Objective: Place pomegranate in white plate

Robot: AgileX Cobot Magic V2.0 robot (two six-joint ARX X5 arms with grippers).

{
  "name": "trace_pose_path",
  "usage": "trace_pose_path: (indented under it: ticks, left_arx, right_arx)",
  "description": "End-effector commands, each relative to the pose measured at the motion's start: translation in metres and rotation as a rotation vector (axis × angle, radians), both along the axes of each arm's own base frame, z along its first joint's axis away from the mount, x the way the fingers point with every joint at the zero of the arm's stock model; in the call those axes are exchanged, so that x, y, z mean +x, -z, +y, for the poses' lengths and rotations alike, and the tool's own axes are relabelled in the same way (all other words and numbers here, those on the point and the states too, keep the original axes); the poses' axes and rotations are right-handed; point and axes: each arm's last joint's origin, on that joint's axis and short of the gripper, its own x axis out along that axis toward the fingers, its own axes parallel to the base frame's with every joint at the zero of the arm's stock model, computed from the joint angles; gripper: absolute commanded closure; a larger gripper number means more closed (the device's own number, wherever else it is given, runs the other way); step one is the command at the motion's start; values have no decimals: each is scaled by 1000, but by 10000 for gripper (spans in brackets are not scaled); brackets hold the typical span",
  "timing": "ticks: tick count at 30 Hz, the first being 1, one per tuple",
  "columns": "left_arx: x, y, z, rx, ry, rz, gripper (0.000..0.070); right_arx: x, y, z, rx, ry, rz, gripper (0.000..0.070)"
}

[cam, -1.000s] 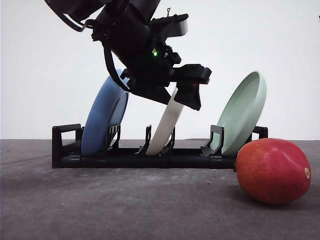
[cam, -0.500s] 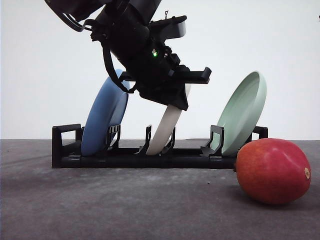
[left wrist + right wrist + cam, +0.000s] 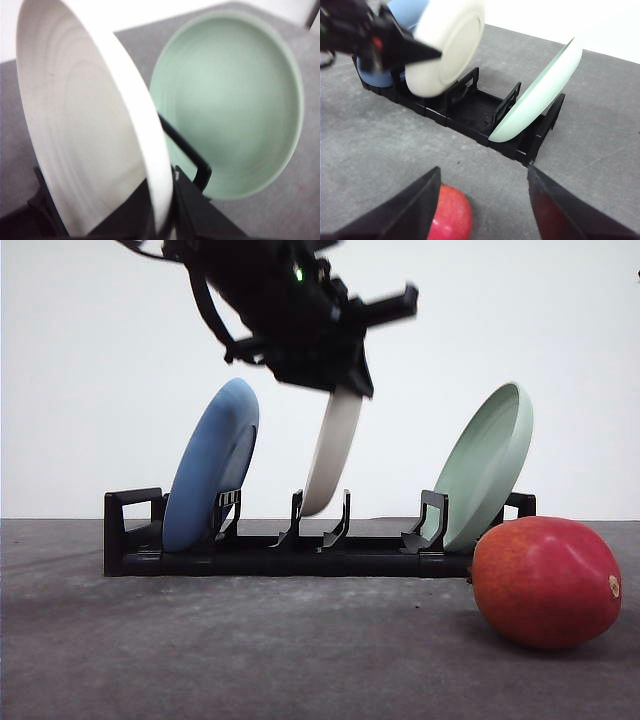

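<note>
The pomegranate (image 3: 545, 582), a glossy red fruit, lies on the grey table at the front right, just in front of the rack's right end. My left gripper (image 3: 345, 390) is shut on the top rim of the white plate (image 3: 330, 455). It holds the plate on edge in the air, with the lower edge just above the middle slot of the black rack (image 3: 300, 540). The left wrist view has the white plate (image 3: 85, 140) close up, its rim between the jaws. My right gripper (image 3: 485, 210) hangs open above the table, the pomegranate (image 3: 451, 215) beside its left finger.
A blue plate (image 3: 212, 465) leans in the rack's left slot and a pale green plate (image 3: 487, 465) in its right slot. The green plate (image 3: 230, 110) stands to the right of the white one. Open grey table lies in front of the rack.
My left gripper has risen, carrying the white plate up out of the rack's middle slot. The pomegranate and the other plates have not moved.
</note>
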Motion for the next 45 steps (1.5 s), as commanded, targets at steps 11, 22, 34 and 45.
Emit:
trace_pose_path:
  ticks: [11, 22, 34, 45]
  left_arx:
    - [-36, -61, 23, -162, 15, 36, 687]
    - [-90, -76, 51, -174, 168, 159, 688]
    - [-135, -24, 96, -370, 243, -15, 689]
    - [-145, 26, 82, 39, 473, -94, 690]
  right_arx:
    - [0, -5, 0, 15, -2, -12, 351]
    - [0, -4, 0, 17, 0, -9, 351]
    - [-1, -2, 0, 11, 0, 13, 351]
    - [-2, -1, 0, 3, 7, 28, 351]
